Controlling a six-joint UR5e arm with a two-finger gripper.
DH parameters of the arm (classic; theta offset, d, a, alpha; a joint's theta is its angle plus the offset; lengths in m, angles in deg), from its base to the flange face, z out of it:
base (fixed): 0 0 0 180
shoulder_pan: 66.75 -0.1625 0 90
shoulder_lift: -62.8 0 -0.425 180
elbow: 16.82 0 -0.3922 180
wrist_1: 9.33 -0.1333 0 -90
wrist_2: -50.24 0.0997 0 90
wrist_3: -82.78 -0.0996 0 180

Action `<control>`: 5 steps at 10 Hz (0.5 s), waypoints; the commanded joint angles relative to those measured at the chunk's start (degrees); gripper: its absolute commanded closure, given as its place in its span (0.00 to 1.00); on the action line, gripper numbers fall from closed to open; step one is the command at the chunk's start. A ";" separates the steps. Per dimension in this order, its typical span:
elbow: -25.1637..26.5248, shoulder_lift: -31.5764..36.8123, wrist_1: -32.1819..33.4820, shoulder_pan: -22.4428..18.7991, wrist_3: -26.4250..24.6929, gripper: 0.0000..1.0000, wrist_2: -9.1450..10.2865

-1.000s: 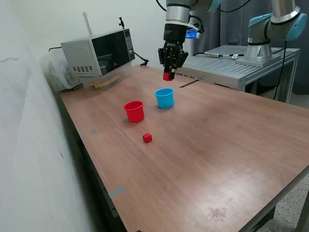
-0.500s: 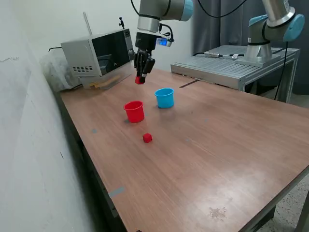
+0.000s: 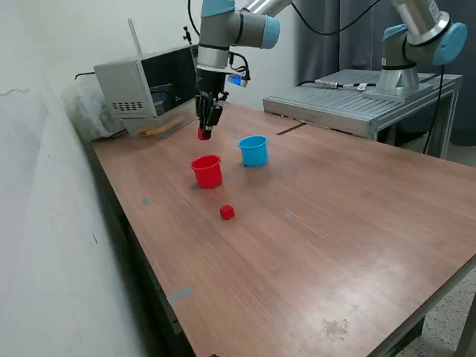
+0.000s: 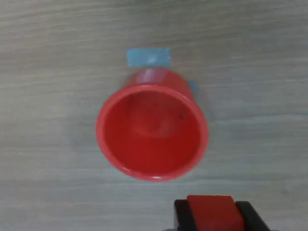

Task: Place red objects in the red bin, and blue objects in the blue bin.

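My gripper (image 3: 204,132) is shut on a small red cube (image 3: 203,134) and holds it in the air above and just behind the red cup (image 3: 207,171). In the wrist view the red cup (image 4: 152,130) stands upright and looks empty, with the held red cube (image 4: 213,212) between my two black fingers (image 4: 183,215). A second red cube (image 3: 227,213) lies on the table in front of the red cup. The light blue cup (image 3: 253,150) stands to the exterior view's right of the red cup. No dark blue cubes are in view.
A microwave (image 3: 151,84) stands at the back of the wooden table (image 3: 320,245). A metal bench with a second robot arm (image 3: 405,44) is at the back right. A blue tape patch (image 4: 148,57) lies beside the red cup.
My gripper has carried the red cube to the exterior view's left, from behind the blue cup to above the red cup, and has come lower.
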 commanded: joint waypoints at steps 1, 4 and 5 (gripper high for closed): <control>-0.33 -1.38 0.00 1.50 0.11 1.00 -0.26; 0.02 -2.26 0.18 2.65 0.11 1.00 -0.26; -0.07 -2.78 0.27 3.09 0.20 1.00 -0.26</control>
